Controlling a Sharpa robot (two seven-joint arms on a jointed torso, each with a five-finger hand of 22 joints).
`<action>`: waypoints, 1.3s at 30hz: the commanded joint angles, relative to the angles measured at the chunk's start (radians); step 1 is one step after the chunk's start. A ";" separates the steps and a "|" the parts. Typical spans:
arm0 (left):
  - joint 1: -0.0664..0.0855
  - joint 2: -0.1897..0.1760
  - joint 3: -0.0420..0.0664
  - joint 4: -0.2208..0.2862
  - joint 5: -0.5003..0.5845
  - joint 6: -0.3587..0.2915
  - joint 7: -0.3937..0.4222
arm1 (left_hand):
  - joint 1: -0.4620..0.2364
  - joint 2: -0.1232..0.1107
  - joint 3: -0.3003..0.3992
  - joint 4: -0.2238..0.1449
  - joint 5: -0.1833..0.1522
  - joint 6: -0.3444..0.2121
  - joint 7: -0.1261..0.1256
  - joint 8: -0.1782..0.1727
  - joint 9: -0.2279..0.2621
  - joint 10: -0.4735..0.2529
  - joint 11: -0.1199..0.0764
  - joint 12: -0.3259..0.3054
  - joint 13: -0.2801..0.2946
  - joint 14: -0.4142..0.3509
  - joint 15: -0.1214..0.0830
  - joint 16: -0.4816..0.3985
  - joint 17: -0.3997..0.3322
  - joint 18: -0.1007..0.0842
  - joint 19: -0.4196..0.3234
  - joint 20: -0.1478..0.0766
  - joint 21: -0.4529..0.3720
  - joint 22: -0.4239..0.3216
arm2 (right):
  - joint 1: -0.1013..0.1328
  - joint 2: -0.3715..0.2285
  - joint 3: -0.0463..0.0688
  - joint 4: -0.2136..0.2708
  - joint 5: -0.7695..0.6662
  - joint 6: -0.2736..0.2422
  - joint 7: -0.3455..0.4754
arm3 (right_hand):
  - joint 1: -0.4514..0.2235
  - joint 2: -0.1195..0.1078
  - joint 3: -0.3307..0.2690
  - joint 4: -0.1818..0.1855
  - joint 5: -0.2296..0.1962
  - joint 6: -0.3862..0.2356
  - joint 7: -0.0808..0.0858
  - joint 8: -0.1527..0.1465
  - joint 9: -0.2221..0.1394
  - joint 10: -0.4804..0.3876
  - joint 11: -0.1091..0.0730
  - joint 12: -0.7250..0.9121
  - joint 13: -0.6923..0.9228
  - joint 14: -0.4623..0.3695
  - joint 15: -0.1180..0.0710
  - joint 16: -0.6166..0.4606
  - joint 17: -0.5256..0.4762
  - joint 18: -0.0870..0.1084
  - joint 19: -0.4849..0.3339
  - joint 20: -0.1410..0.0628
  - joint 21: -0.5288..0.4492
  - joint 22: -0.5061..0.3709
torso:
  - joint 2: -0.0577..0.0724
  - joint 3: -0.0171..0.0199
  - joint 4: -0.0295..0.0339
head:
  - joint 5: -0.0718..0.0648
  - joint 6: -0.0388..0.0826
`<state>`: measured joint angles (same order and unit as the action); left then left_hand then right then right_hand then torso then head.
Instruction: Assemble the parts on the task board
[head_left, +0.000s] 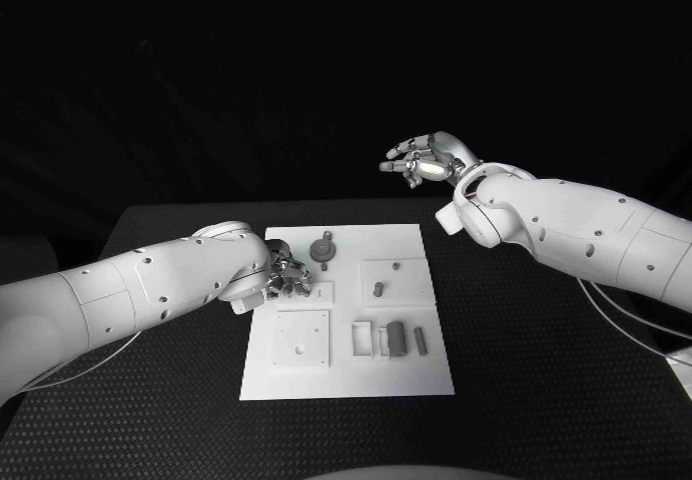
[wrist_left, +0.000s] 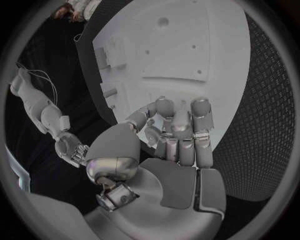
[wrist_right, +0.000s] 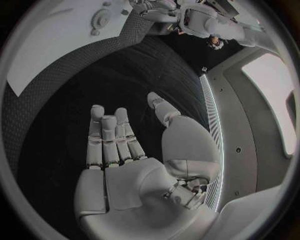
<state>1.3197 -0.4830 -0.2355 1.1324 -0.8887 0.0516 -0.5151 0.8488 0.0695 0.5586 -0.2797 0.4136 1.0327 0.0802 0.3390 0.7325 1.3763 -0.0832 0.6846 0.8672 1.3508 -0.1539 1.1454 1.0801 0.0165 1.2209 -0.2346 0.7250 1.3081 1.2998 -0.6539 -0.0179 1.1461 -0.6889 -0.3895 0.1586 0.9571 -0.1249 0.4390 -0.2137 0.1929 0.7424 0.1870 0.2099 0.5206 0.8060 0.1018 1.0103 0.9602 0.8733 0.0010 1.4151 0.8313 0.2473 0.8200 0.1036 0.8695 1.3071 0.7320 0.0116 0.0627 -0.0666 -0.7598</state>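
The black desk (head_left: 548, 380) carries the white task board (head_left: 346, 375) at its middle, within reach of both arms. The right hand (head_left: 423, 160) hangs raised beyond the far right corner of the board, fingers spread and holding nothing, likely parked out of the way. The left hand (head_left: 286, 276) hovers low over the board's left edge, fingers curled together; whether they pinch a part I cannot tell. Small grey parts (head_left: 389, 338) lie on the near right of the board.
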 joint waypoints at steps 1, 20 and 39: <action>-0.003 0.000 -0.002 0.001 -0.004 0.026 -0.010 | 0.008 -0.001 0.009 -0.005 0.004 0.124 -0.057 0.007 0.033 0.004 -0.002 0.005 -0.002 -0.004 -0.035 0.006 -0.003 0.026 0.013 -0.039 0.004 0.021 | 0.000 0.001 0.001 0.001 -0.002 0.015 0.005 | 0.000 0.011 -0.003 -0.001 -0.003 0.000 0.025 0.004 -0.001 -0.008 0.000 0.003 -0.001 -0.001 -0.003 0.006 -0.001 0.014 0.000 0.010 -0.004 0.001 | 0.000 0.0001 0.0003 | 0.000 -0.002; -0.003 -0.002 -0.002 0.000 -0.004 0.043 -0.014 | 0.007 -0.001 0.008 -0.005 0.007 0.131 -0.059 0.010 0.043 0.006 -0.004 0.006 -0.005 -0.008 -0.036 0.018 -0.014 0.025 0.012 -0.039 0.005 0.020 | 0.000 0.000 0.001 0.001 -0.002 0.018 0.005 | -0.001 0.012 -0.004 -0.003 -0.003 0.000 0.025 0.005 -0.002 -0.009 0.001 0.005 -0.003 -0.001 -0.003 0.006 -0.003 0.014 0.000 0.010 -0.004 0.002 | 0.000 -0.0001 0.0002 | 0.001 -0.003; -0.003 0.013 -0.002 0.001 -0.069 0.042 -0.013 | 0.001 -0.012 0.004 0.000 0.019 0.162 -0.070 0.024 0.069 0.031 -0.013 0.023 -0.009 -0.003 -0.041 0.063 -0.041 0.025 0.022 -0.040 0.012 0.019 | 0.000 0.000 0.001 0.002 -0.002 0.020 0.004 | -0.002 0.013 -0.005 -0.003 -0.003 0.000 0.025 0.005 -0.003 -0.009 0.001 0.006 -0.005 -0.002 -0.003 0.007 -0.004 0.014 0.000 0.010 -0.005 0.002 | 0.000 0.0007 -0.0001 | 0.003 -0.008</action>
<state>1.3191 -0.4742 -0.2360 1.1310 -0.9281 0.0688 -0.5245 0.8445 0.0653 0.5591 -0.2803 0.4294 1.0366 0.0764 0.3570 0.7609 1.4037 -0.0960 0.7030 0.8601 1.3614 -0.1646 1.2054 1.0400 0.0163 1.2281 -0.2487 0.7322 1.3075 1.2998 -0.6542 -0.0180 1.1466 -0.6889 -0.3830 0.1575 0.9532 -0.1209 0.4390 -0.2137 0.1929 0.7438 0.1895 0.2098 0.5190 0.8061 0.1018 1.0103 0.9561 0.8740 0.0020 1.4151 0.8286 0.2473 0.8237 0.1072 0.8695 1.3077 0.7321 0.0122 0.0628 -0.0634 -0.7668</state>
